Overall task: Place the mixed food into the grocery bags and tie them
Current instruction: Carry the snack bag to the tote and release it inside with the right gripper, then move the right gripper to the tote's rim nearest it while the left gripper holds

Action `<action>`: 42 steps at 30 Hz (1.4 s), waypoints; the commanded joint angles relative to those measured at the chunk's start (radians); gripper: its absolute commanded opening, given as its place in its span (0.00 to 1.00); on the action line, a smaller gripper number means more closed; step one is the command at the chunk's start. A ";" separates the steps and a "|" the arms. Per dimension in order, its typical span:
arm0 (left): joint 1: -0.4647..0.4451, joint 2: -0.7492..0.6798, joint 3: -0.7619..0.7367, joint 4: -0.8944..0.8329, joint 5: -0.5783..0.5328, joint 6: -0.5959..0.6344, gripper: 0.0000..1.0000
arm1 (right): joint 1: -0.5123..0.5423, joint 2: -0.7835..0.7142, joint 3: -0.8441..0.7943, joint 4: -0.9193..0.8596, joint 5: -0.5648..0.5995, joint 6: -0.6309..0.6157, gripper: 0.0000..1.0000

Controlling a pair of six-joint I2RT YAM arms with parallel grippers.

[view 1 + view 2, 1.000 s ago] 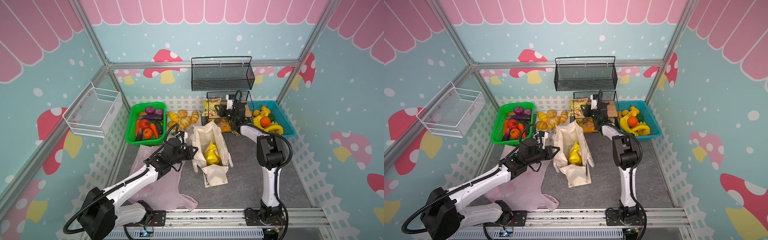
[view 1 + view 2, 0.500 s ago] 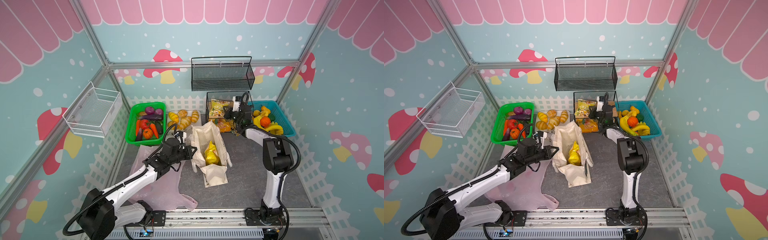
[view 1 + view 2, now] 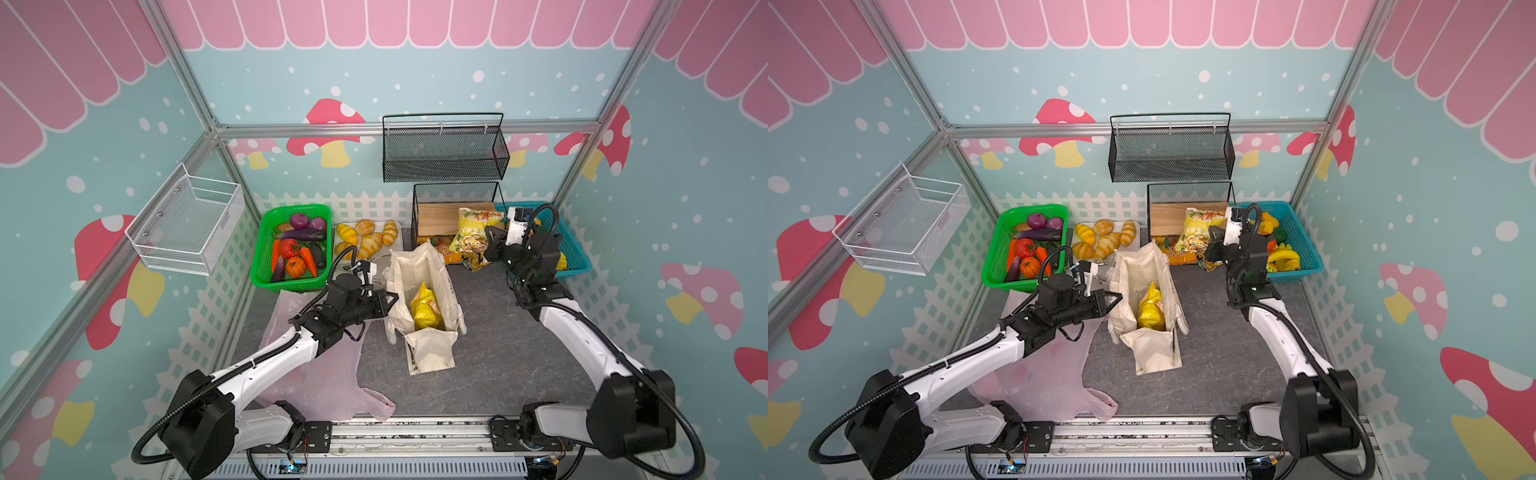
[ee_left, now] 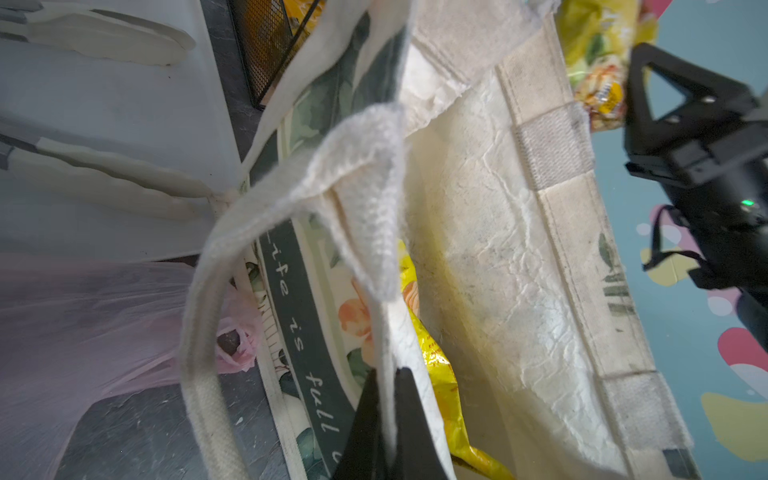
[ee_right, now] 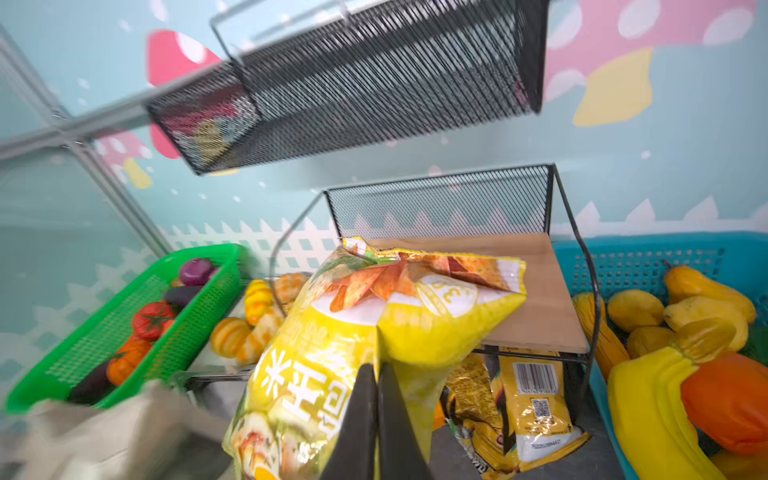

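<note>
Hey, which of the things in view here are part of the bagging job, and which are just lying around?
Part of the job: canvas tote, pink plastic bag, snack packet, chip bag in the tote, and tomato, pumpkin, carrot, small eggplant in the green basket.
Just lying about: bread rolls, bananas, white wire basket, black wall shelf.

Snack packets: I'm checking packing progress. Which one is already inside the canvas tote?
The yellow chip bag, lying in the open canvas tote. The green-yellow packet hangs clamped in the right gripper by the black rack; other packets lie under its shelf.
</note>
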 commanded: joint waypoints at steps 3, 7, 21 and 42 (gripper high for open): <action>-0.006 0.032 0.038 0.048 0.017 -0.025 0.00 | 0.223 -0.112 0.086 -0.294 0.068 -0.178 0.00; -0.015 0.029 0.042 0.059 0.006 -0.030 0.00 | 0.391 -0.076 0.159 -0.480 0.252 -0.262 0.00; -0.023 0.029 0.068 0.054 -0.007 -0.032 0.00 | 0.672 -0.011 0.205 -0.756 0.565 -0.320 0.57; -0.054 0.018 0.107 0.013 0.008 -0.002 0.00 | 0.400 -0.036 0.047 -0.609 0.381 -0.198 0.14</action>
